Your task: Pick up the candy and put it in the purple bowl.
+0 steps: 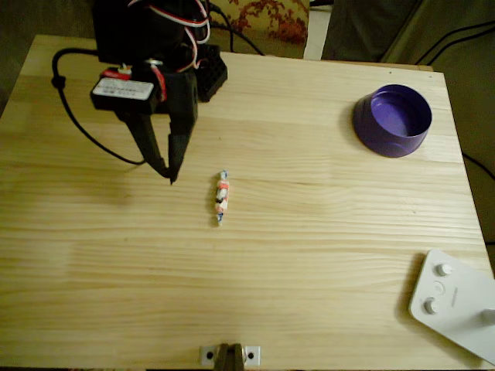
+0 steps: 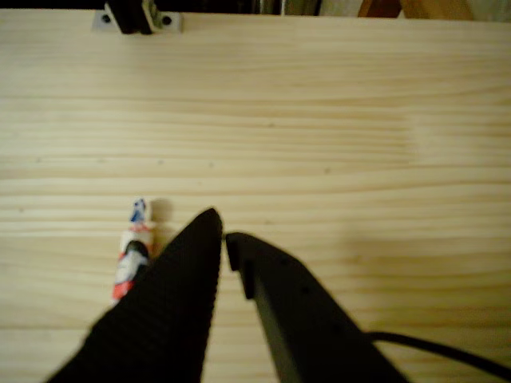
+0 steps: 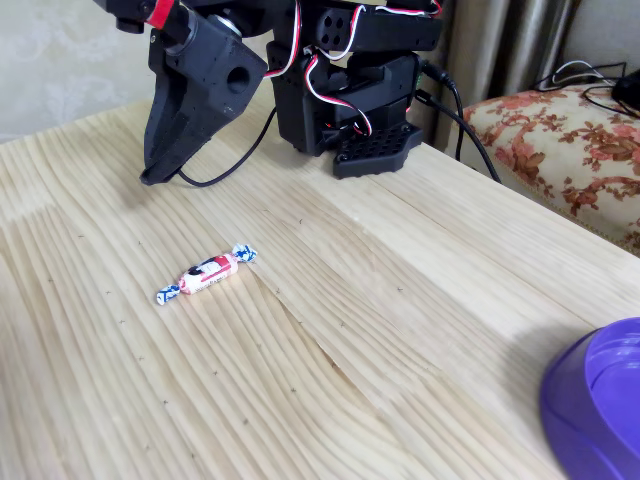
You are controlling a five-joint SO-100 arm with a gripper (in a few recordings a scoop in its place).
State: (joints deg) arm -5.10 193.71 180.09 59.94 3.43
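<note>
In the wrist view my claw [image 2: 223, 238] has its jaws nearly together, gripping nothing, tips above the surface [image 2: 335, 120]. The candy [image 2: 132, 251] lies flat just left of it, untouched. The purple bowl [image 1: 392, 120] sits upper right in the overhead view, well apart.

wrist view: the lower end of the candy [image 2: 132, 254] is hidden behind the black, out-of-focus gripper [image 2: 223, 231]. fixed view: the purple bowl [image 3: 596, 404] is cut off by the right and bottom edges. overhead view: the white device [image 1: 456, 303] is cut off at the right edge.
</note>
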